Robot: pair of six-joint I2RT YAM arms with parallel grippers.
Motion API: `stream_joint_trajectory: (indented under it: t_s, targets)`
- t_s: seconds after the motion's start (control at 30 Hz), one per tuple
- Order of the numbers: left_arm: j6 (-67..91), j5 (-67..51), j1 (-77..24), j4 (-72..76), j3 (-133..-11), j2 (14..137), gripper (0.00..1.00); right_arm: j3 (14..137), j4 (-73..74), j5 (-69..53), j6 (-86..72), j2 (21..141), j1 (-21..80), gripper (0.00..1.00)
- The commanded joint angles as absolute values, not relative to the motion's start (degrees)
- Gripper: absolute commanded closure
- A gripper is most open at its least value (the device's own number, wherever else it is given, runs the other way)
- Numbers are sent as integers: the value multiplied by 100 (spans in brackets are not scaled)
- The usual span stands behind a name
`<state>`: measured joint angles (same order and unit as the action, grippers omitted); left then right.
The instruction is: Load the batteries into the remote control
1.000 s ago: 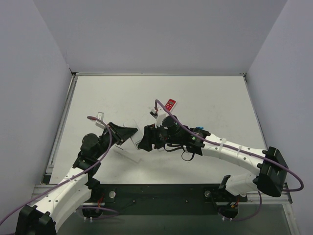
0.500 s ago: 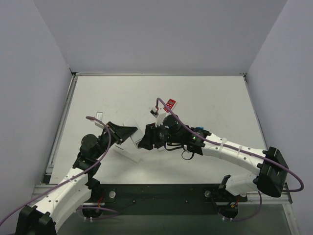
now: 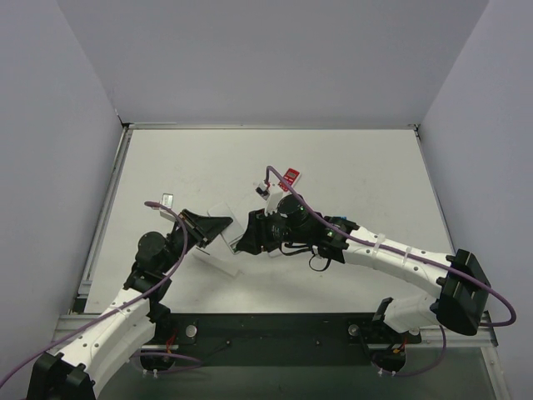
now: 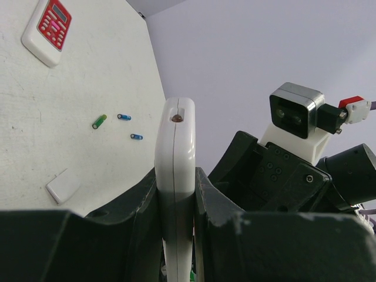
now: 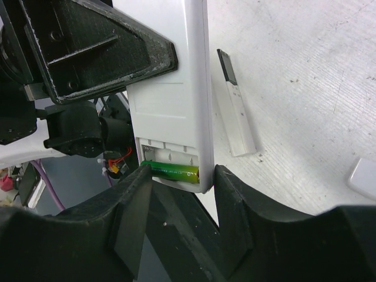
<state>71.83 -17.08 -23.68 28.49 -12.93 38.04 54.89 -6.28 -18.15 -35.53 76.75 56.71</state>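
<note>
My left gripper (image 4: 176, 202) is shut on a white remote control (image 4: 175, 153) and holds it on edge above the table; it also shows in the top view (image 3: 221, 227). In the right wrist view the remote's (image 5: 170, 88) battery bay is open, with one green battery (image 5: 170, 171) lying in it. My right gripper (image 5: 179, 197) is open, its jaws on either side of the remote's lower end. The left finger (image 5: 132, 217) is at the battery's end. One green battery (image 4: 98, 121) and two blue batteries (image 4: 123, 117) lie loose on the table.
A red-faced white remote (image 4: 50, 23) lies far back on the table (image 3: 350, 167). A slim white remote (image 5: 235, 106) lies on the table under the grippers. A small white cover piece (image 4: 63, 185) lies near the loose batteries.
My right gripper has stayed in place against the remote. My left gripper still holds the remote in almost the same place.
</note>
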Motion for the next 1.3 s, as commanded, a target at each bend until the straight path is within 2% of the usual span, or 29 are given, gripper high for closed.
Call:
stream_joint_trajectory:
  t_s: [0.0, 0.13, 0.37, 0.7, 1.13, 1.27]
  targets:
    - [7322, -1643, -2399, 3419, -1406, 3683, 100, 5493, -694, -1749, -3497, 7673, 5739, 53]
    - [7286, -1644, -2399, 3410, -1345, 3709, 100, 5397, -1054, -1925, -3656, 7515, 5669, 46]
    - [7277, -1635, -2408, 3401, -1362, 3683, 100, 5388, -1099, -2057, -3683, 7541, 5669, 45]
    - [7418, -1547, -2408, 3384, -1415, 3621, 100, 5484, -792, -1908, -3516, 7708, 5704, 57]
    - [7444, -1354, -2408, 3199, -1477, 3437, 100, 5845, -26, -1134, -3085, 7945, 5933, 59]
    - [7453, -1345, -2408, 3182, -1485, 3419, 100, 5818, 158, -923, -3120, 7945, 5933, 64]
